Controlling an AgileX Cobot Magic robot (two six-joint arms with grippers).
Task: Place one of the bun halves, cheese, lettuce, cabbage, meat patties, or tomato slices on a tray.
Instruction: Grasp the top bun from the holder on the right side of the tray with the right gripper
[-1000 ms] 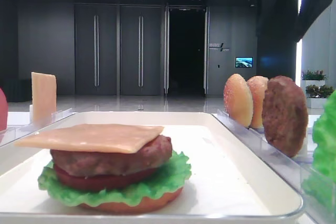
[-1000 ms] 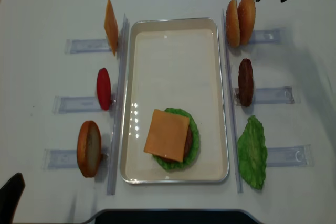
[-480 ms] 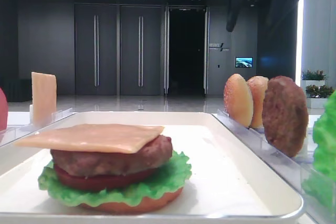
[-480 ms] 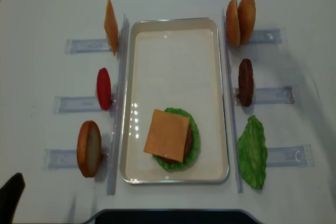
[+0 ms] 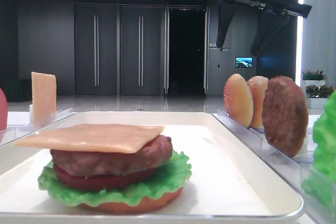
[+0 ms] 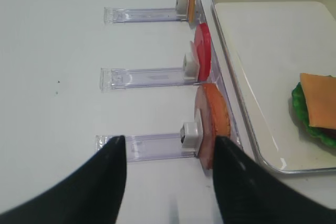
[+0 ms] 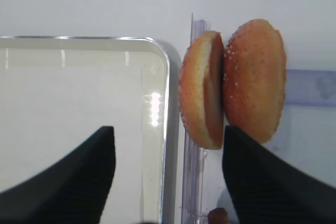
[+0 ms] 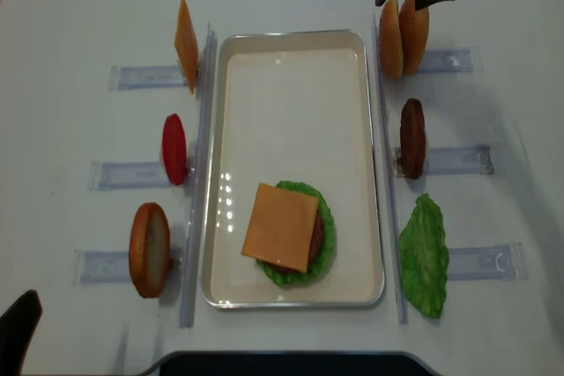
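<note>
The right gripper (image 7: 165, 171) hung above the two bun halves (image 8: 403, 34) at the upper right of the overhead frame, jaws spread apart and grasping nothing. In the right wrist view its two dark fingers (image 7: 68, 177) filled the lower corners, one over the tray (image 7: 157, 129) corner, the other below the seeded bun. The bun halves stood on edge, touching each other, in a clear rack (image 7: 191, 182) just beside the tray's upper right rim.

On the tray, toward its lower edge, lay a stack: flat bun at the bottom, lettuce (image 8: 324, 226), tomato slice (image 5: 100, 181), meat patty (image 5: 113, 160) and cheese (image 8: 280, 226) on top.

Right of the tray, a second patty (image 8: 411, 138) stood upright at mid-frame and a loose green leaf (image 8: 425, 257) lay lower right.

The left gripper (image 6: 168, 182) was released, holding nothing, at the lower left near an upright flat bun (image 6: 212, 124)
</note>
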